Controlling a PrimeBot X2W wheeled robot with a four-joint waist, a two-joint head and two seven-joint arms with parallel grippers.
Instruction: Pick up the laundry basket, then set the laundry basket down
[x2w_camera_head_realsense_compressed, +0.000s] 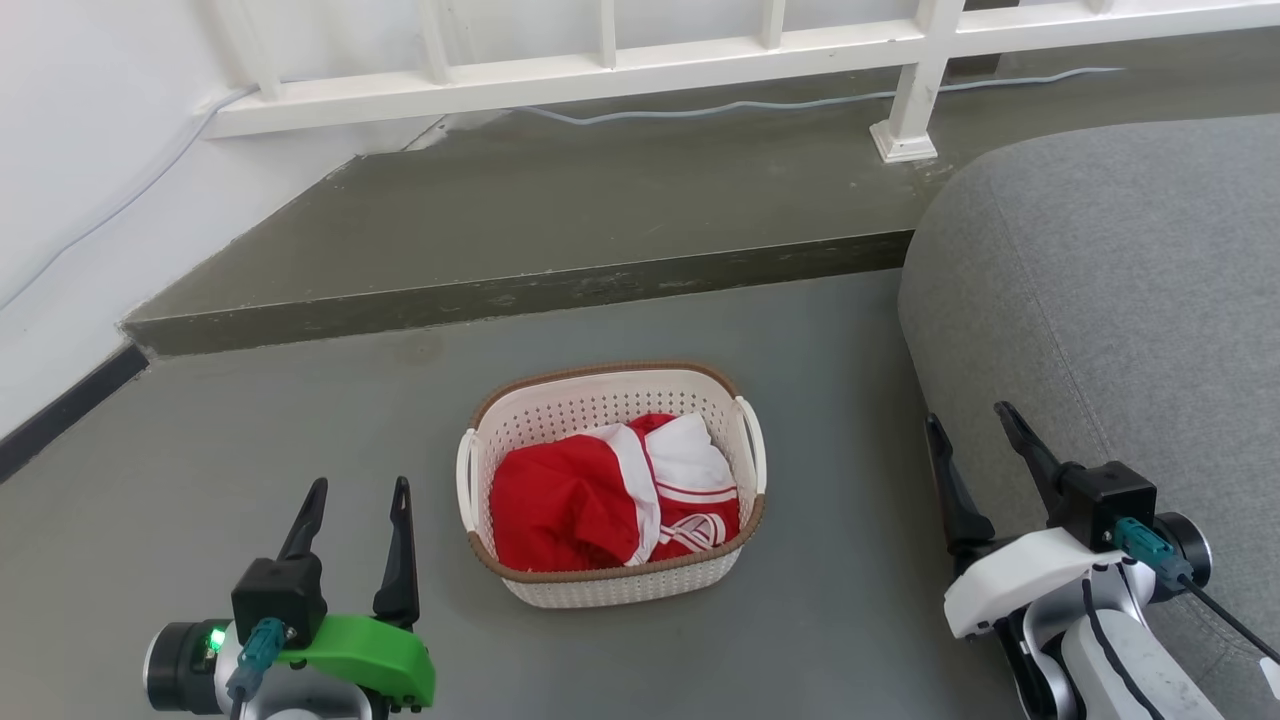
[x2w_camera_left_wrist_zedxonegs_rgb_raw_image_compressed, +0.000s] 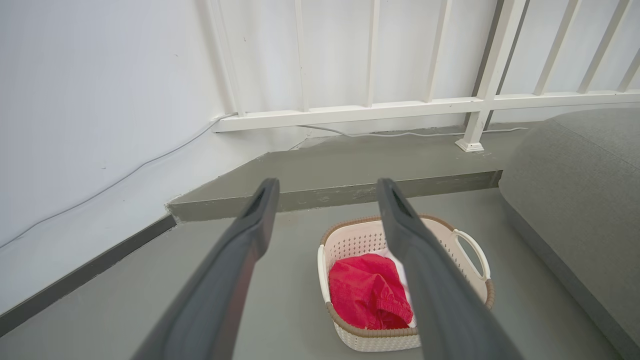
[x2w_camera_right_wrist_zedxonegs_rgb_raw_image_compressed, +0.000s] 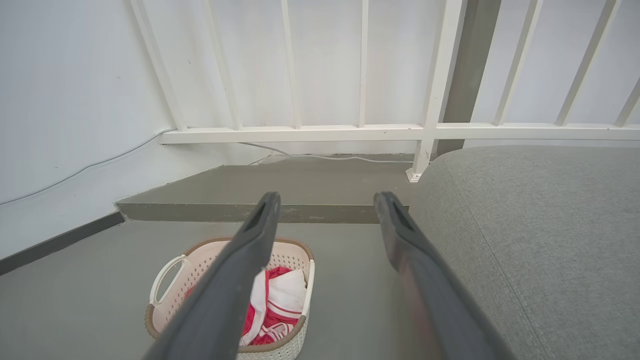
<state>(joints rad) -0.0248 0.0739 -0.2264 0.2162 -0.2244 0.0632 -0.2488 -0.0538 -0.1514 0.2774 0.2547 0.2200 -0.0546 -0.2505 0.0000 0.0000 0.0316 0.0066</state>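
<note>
Grey floor (x2w_camera_head_realsense_compressed: 250, 450), low step (x2w_camera_head_realsense_compressed: 520, 290) and white railing (x2w_camera_head_realsense_compressed: 600, 75) behind, big grey couch (x2w_camera_head_realsense_compressed: 1100, 280) just beside the right tool (x2w_camera_head_realsense_compressed: 967, 412). So the laundry basket (x2w_camera_head_realsense_compressed: 600, 405) sits on the floor between that and the left tool (x2w_camera_head_realsense_compressed: 361, 482), red clothes (x2w_camera_head_realsense_compressed: 570, 500) inside. Both tools point forward, fingers spread, gripping nothing.

Your laundry basket (x2w_camera_head_realsense_compressed: 612, 590) sat upright at lower centre of the head view, cream, brown-rimmed, holding red-and-white clothes.
</note>
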